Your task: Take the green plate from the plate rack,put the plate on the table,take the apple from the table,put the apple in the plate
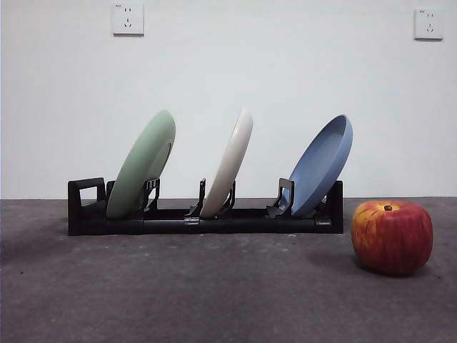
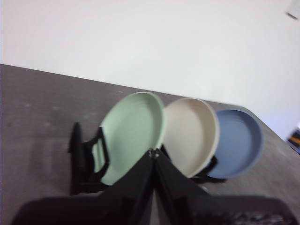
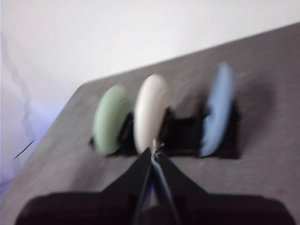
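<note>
The green plate [image 1: 143, 164] leans in the leftmost slot of the black plate rack [image 1: 207, 221], which stands on the dark grey table [image 1: 214, 293]. A red apple [image 1: 392, 236] with yellow streaks rests on the table to the right of the rack. In the left wrist view the green plate [image 2: 131, 136] faces my left gripper [image 2: 153, 153], whose jaws are shut and held back from the rack [image 2: 82, 154]. My right gripper [image 3: 153, 151] is also shut and empty, away from the rack [image 3: 187, 136] and the green plate [image 3: 111, 119]. Neither gripper appears in the front view.
A cream-white plate [image 1: 230, 163] stands in the rack's middle slot and a blue plate [image 1: 321, 164] in the right one. A white wall with two sockets rises behind the table. The table edge runs near the rack in the right wrist view.
</note>
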